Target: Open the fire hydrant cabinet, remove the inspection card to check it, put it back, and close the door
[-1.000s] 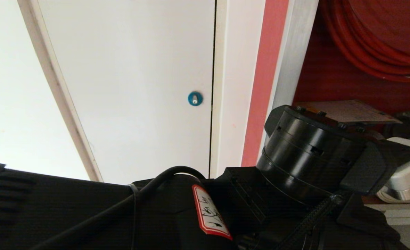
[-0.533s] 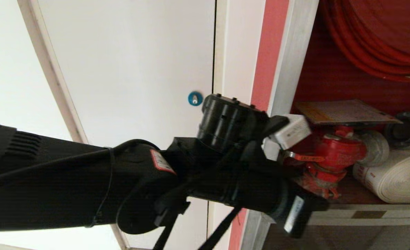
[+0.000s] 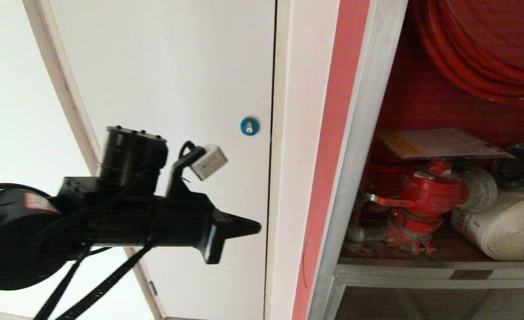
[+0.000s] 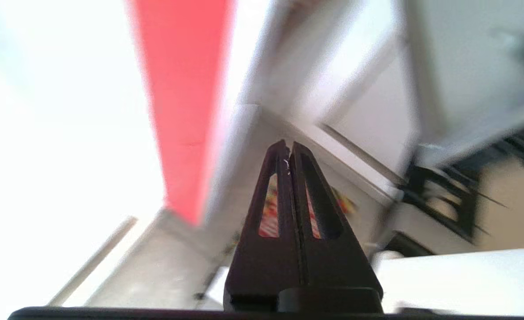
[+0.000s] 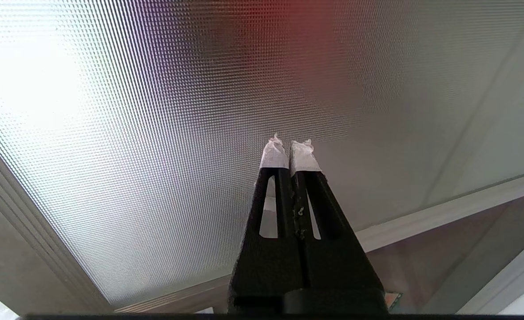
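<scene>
The fire hydrant cabinet (image 3: pixel 359 133) stands open on the right of the head view, its red lining showing. The inspection card (image 3: pixel 439 143) lies flat on top of the red valve (image 3: pixel 426 195), under the red hose reel (image 3: pixel 479 53) and beside the white rolled hose (image 3: pixel 506 226). My left gripper (image 3: pixel 255 227) is shut and empty, pointing right in front of the white panel, well left of the cabinet opening; in the left wrist view its fingertips (image 4: pixel 287 149) touch. The door does not show in the head view. My right gripper (image 5: pixel 288 146), shut with taped tips, hangs parked before a silver-framed dotted glass pane (image 5: pixel 155 111).
A plain white panel (image 3: pixel 177 89) with a small blue round lock (image 3: pixel 249 126) fills the middle left. A red stripe (image 3: pixel 337 111) runs beside the cabinet's silver frame. A silver shelf edge (image 3: pixel 422 271) closes off the compartment below the valve.
My left arm has swung left and away from the cabinet opening, uncovering the valve and hose. Its gripper now sits in front of the white panel. The card lies unmoved.
</scene>
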Tool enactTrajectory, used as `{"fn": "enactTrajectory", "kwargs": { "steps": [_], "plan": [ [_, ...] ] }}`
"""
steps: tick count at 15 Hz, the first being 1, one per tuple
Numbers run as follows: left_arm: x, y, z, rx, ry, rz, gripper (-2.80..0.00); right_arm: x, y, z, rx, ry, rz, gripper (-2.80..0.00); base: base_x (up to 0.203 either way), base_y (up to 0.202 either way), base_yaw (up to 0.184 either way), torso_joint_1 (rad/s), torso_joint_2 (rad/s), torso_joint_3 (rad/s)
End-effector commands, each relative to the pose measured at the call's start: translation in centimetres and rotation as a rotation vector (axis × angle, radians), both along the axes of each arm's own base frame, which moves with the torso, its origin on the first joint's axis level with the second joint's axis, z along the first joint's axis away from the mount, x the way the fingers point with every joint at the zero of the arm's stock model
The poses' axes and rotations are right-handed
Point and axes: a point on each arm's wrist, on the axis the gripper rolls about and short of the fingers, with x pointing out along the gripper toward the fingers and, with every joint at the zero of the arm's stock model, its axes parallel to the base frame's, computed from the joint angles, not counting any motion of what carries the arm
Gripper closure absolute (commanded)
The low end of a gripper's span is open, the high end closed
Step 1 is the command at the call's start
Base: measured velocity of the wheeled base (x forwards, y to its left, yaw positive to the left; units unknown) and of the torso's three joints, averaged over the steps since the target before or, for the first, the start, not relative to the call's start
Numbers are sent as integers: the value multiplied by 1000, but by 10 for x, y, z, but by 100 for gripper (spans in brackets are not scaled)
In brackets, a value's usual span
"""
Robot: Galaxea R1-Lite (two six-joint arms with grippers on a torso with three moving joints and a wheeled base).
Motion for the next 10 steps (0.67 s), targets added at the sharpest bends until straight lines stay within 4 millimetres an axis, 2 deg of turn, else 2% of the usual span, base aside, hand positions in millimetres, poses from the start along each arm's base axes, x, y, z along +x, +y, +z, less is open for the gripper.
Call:
{"fn": "enactTrajectory", "kwargs": {
  "steps": [1, 4, 6, 8, 10],
  "plan": [
    [-22, 49, 25, -47, -101, 123, 0, 0, 0, -1, 0, 4, 0, 0, 0, 0, 0, 0, 0, 0],
    [-47, 104, 44, -79, -207, 331, 0, 0, 0, -1, 0, 3, 0, 0, 0, 0, 0, 0, 0, 0],
    [-74, 131, 55, -97, -293, 458, 0, 0, 0, -1, 0, 4, 0, 0, 0, 0, 0, 0, 0, 0],
    [-104, 150, 64, -104, -392, 584, 0, 0, 0, -1, 0, 4, 0, 0, 0, 0, 0, 0, 0, 0],
    [-139, 153, 65, -116, -482, 628, 0, 0, 0, -1, 0, 4, 0, 0, 0, 0, 0, 0, 0, 0]
  ]
}}
